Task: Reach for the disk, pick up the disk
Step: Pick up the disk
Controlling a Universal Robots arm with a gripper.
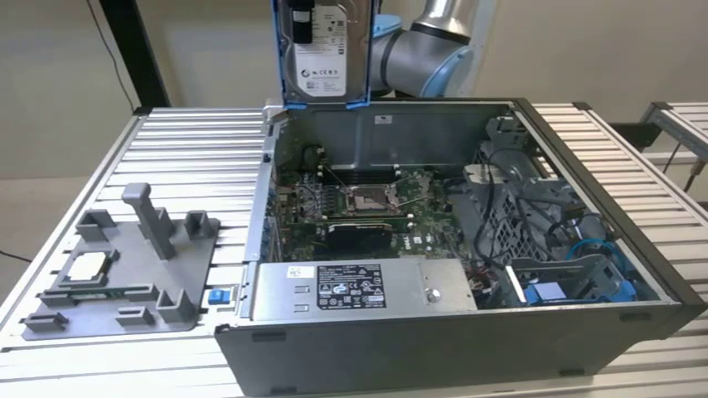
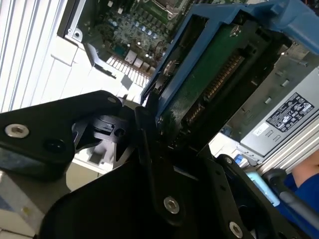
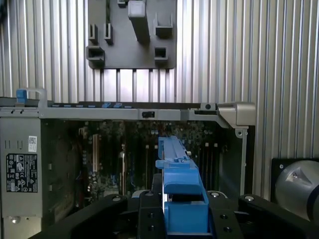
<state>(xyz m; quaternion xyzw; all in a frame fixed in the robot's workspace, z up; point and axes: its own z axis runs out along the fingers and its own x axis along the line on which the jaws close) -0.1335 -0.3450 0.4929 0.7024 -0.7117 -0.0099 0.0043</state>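
The disk [image 1: 321,51] hangs upright in the air above the back wall of the open computer case [image 1: 465,249]. It is silver-grey with a white label and blue rails along its sides. In both wrist views my gripper [image 3: 184,211] is shut on the disk [image 3: 180,177], whose blue rail stands between the black fingers [image 3: 227,214]. The second wrist view shows the disk's green circuit board and connector [image 2: 214,84] inside the blue frame, with my gripper [image 2: 162,127] clamped on its end. The grey arm [image 1: 426,50] rises behind the disk in the exterior view.
The case holds a motherboard [image 1: 354,207], a power supply [image 1: 354,290] and cables with a blue-railed bay [image 1: 564,282]. A grey fixture [image 1: 122,265] with a small square chip [image 1: 89,265] lies at the exterior view's left, with a small blue bracket [image 1: 218,296] beside it. All rest on a slatted metal table [image 1: 199,149].
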